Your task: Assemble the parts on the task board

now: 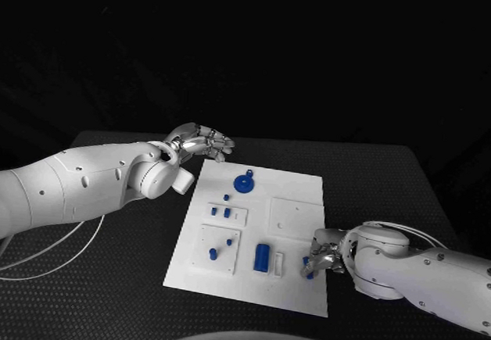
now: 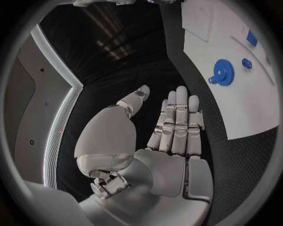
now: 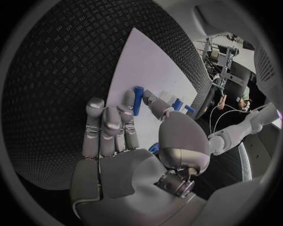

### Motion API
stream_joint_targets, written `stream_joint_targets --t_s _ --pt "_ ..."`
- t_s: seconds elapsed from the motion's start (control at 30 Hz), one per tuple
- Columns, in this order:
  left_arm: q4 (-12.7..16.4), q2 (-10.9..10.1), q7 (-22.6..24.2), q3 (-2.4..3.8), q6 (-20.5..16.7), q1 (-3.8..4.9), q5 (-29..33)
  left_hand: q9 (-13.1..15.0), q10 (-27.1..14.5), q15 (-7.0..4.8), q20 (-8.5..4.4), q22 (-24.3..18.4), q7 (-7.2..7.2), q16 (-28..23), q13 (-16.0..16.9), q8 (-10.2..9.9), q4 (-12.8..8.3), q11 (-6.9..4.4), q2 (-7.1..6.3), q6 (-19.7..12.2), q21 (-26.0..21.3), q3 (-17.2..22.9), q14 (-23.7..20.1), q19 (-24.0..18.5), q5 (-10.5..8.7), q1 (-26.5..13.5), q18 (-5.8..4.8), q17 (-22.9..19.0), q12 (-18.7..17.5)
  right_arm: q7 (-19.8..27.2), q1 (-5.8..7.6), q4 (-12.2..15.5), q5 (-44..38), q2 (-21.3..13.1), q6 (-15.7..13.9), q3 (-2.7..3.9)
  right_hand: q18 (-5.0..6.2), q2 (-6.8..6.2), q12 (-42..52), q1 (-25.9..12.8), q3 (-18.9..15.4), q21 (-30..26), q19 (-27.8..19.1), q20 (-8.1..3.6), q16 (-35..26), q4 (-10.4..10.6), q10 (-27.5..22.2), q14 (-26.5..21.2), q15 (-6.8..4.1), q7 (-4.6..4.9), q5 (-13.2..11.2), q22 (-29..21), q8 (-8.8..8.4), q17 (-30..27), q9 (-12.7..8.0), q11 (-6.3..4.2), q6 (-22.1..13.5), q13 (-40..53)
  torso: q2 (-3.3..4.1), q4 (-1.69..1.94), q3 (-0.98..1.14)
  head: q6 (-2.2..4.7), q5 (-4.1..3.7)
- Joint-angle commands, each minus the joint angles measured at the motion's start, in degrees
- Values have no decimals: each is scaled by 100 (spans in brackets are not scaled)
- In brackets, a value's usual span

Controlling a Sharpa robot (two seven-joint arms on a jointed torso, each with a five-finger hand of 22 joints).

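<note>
A black textured worktop (image 1: 393,172) carries a flat white rectangular task board (image 1: 288,283), lying lengthwise away from the robot.

Nearest the robot, the right silver hand (image 1: 324,258) rests at the board's near right edge, its white arm entering from the right. In the right wrist view this hand (image 3: 127,141) lies low over the board, and a small blue peg-shaped part (image 3: 137,100) stands between the thumb and a fingertip, with the remaining fingers (image 3: 94,127) stretched out side by side. The fingers appear to pinch the peg, though the contact itself is partly hidden.

Just left of that hand on the board lies a blue oblong block (image 1: 262,256) beside a small white upright piece (image 1: 279,265). Further left sits a raised white square plate (image 1: 219,249) with small blue studs (image 1: 213,253) on it. Beyond it, a smaller white plate holds two short blue pegs (image 1: 221,211), and to the right is another white square plate (image 1: 293,215).

Near the far end of the board lies a round blue toothed gear (image 1: 244,183) with a smaller blue piece (image 1: 249,171) just behind it.

Farthest away, the left silver hand (image 1: 203,142) hangs over the worktop just off the board's far left corner. In the left wrist view its fingers (image 2: 177,122) are straight and together, thumb apart, palm bare, holding nothing.
</note>
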Motion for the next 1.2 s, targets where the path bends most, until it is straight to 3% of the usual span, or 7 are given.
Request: stream_joint_targets --t_s 0.03,0.2,0.3,0.4,0.6,0.87,1.2 --pt "21 4 23 4 90 7 -10 -8 -26 29 31 122 7 -36 7 35 39 8 -6 -46 -26 9 -10 -12 10 -49 95 6 28 -77 -82 -35 -233 59 65 -58 115 -95 1 -33 61 15 23 12 26 18 11 1 -14 69 -7 75 -1117 -8 -10 7 -117 10 0 -8 3 -6 7" --pt "24 4 21 4 100 7 -10 -9 -26 29 31 122 7 -37 7 36 42 8 -6 -46 -26 8 -10 -12 10 -51 95 8 28 -82 -86 -14 -528 102 169 -58 115 -154 -3 -56 89 15 24 13 25 47 6 1 -7 79 -5 73 -1138 -11 -21 17 -149 13 -1 -12 -2 -26 6" --pt "25 5 22 4 101 7 -10 -10 -26 29 31 122 7 -39 8 36 50 7 -4 -48 -26 7 -9 -12 10 -57 95 11 29 -93 -87 -25 -565 108 200 -58 115 -286 -18 -75 235 -4 12 14 12 169 -15 1 38 139 22 62 -1258 -23 -93 76 -328 13 1 -4 -2 -13 -1" --pt "26 6 21 4 100 7 -10 -10 -25 29 31 122 7 -39 8 36 52 7 -3 -48 -26 7 -8 -12 10 -57 95 12 29 -78 -88 -20 -484 96 192 -58 115 -225 -13 4 497 6 0 22 8 200 -22 9 83 181 458 76 -1302 -33 -164 114 -349 27 -3 -3 -2 -18 -3" --pt "19 6 15 4 101 7 -10 -11 -25 28 30 123 7 -40 8 36 54 7 -1 -49 -26 8 -7 -12 11 -56 96 14 29 -15 -89 -25 267 45 144 -58 115 310 -4 95 950 46 -40 62 17 -215 -17 3 103 194 1758 97 -1311 -36 -255 131 -309 45 -7 -9 3 -10 15" --pt "20 7 8 4 118 7 -14 -12 -25 26 28 123 6 -41 8 37 53 5 -1 -50 -26 10 -5 -12 12 -50 98 17 30 58 -81 67 1116 -80 -327 -56 115 449 -9 -60 1132 76 -22 87 15 -379 12 14 94 179 2064 86 -1282 -53 -315 119 -232 40 -1 -9 4 19 31" --pt "21 8 3 4 136 7 -27 -13 -22 25 27 124 6 -43 10 40 54 4 -3 -50 -26 9 -3 -13 11 -46 98 22 31 132 35 216 2204 -145 -764 -53 115 461 -9 -114 1138 83 -8 83 14 -409 28 18 81 166 2129 81 -1259 -60 -325 105 -190 38 3 -9 3 18 38"
